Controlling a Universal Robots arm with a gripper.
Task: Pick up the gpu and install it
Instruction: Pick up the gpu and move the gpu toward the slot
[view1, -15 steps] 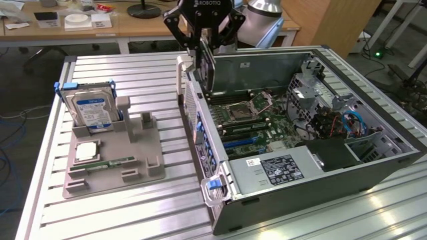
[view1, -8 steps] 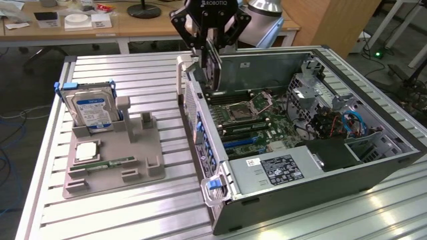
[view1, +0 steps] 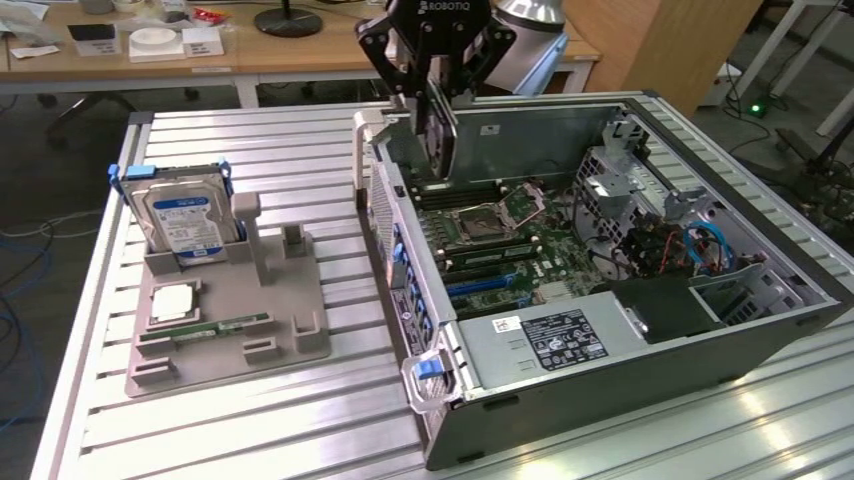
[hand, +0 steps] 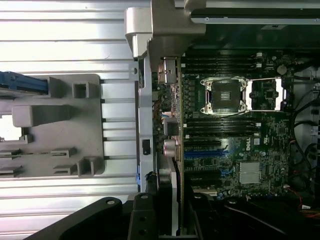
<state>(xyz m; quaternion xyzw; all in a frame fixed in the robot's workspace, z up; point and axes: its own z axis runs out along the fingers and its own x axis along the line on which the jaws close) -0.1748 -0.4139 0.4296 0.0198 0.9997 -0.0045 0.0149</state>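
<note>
Clamped in the gripper (view1: 435, 98), fingers (view1: 398, 80) drawn in narrow against both faces of the gpu (view1: 442, 135): a dark card held upright on edge, long side horizontal. Hangs over the far end of the open computer case (view1: 747, 300), just beside its rear wall, lower edge still high above the motherboard (view1: 534, 250), clear of the slots. From the wrist view, seen edge-on as a thin pale strip between black finger links, running alongside the rear wall, with the blue slots (hand: 202, 152) and the open processor socket (hand: 225, 95) to one side. Underneath everything, a slatted aluminium table (view1: 267, 150), bright with glare at the near right. At the exterior view's left, well apart from the case, a grey fixture tray (view1: 287, 340) bearing an upright hard drive (view1: 180, 225) at its far end and a green memory stick (view1: 220, 327) lying flat nearer. Beyond the far edge, a wooden desk (view1: 80, 70) with white boxes and a black round lamp base (view1: 287, 22); at the far right, a wooden cabinet (view1: 681, 50). On the floor at the left, blue cables (view1: 20, 300).
</note>
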